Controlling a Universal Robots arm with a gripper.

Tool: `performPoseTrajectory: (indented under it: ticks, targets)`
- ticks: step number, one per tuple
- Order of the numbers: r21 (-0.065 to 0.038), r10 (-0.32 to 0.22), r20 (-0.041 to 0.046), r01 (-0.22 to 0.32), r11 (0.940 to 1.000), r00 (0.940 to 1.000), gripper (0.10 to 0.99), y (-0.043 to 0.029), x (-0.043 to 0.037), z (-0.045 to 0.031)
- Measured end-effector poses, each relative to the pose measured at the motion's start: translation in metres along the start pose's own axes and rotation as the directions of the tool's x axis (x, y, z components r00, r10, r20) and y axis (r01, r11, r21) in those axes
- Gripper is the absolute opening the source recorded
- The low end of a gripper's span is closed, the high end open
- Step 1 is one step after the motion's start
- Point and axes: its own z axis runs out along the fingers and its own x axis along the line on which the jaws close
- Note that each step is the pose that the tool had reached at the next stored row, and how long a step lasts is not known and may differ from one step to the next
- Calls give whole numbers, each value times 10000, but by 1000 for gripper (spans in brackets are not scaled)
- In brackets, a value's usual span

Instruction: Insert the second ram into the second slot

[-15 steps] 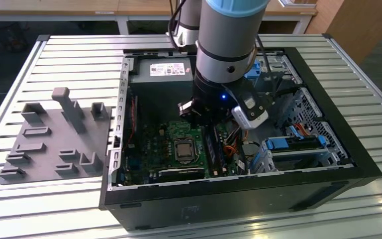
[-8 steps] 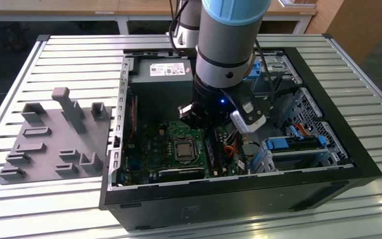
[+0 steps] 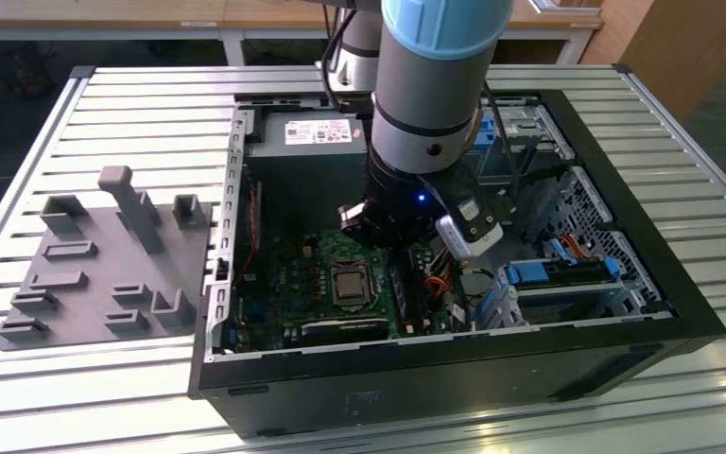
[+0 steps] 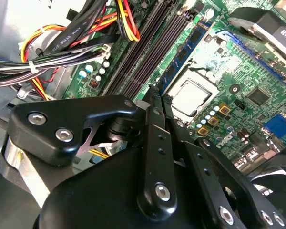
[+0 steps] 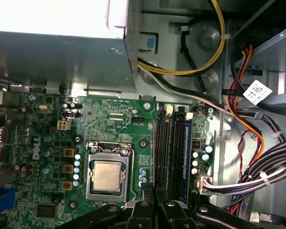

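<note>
**Gripper [image 4: 159, 95] low in the case, second ram [image 4: 188, 47] lined along the slots**

Black gripper links loom closest in both wrist views, and I see the fingertips [image 4: 155, 109] drawn nearly together. Running out from just past them in the second wrist view is the second ram, thin and blue with dark chips on its face. It lies along the edge of the memory slots [image 4: 143, 47] nearest the CPU socket [image 4: 193, 95]. I read the gripper as clamped on that stick, though the contact itself hides behind the links. Whether the stick's lower edge is in its slot or just above it, I cannot tell.

In the first wrist view a blue strip [image 5: 186, 160] stands on the far side of the same bank from the socket; I take it for a stick already seated. Beyond it the cable bundle [image 5: 257, 181] runs beside the bank.

Out in the exterior view, the arm [image 3: 433, 85] reaches straight down into the open case [image 3: 464, 364]. A grey fixture tray [image 3: 98, 265] lies beside the case on the slatted table [image 3: 148, 95].

So we're in the insertion step itself. My call is that the next move wants a straight, level push. The stick has to stay parallel to its slot, both ends going down together, with no twist.
</note>
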Motion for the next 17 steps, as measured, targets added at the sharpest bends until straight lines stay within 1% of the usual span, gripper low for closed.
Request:
performPoseTrajectory:
  ticks: [8, 13, 17]
  targets:
    - [-23, 31, 4, -31, 10000, 10000, 133, -1, -21, 19]
    - [-21, 383, 16, -383, 9993, 9993, 133, -3, -24, 45]
    - [-78, 381, 13, -381, 9992, 9993, 133, -4, -31, 79]
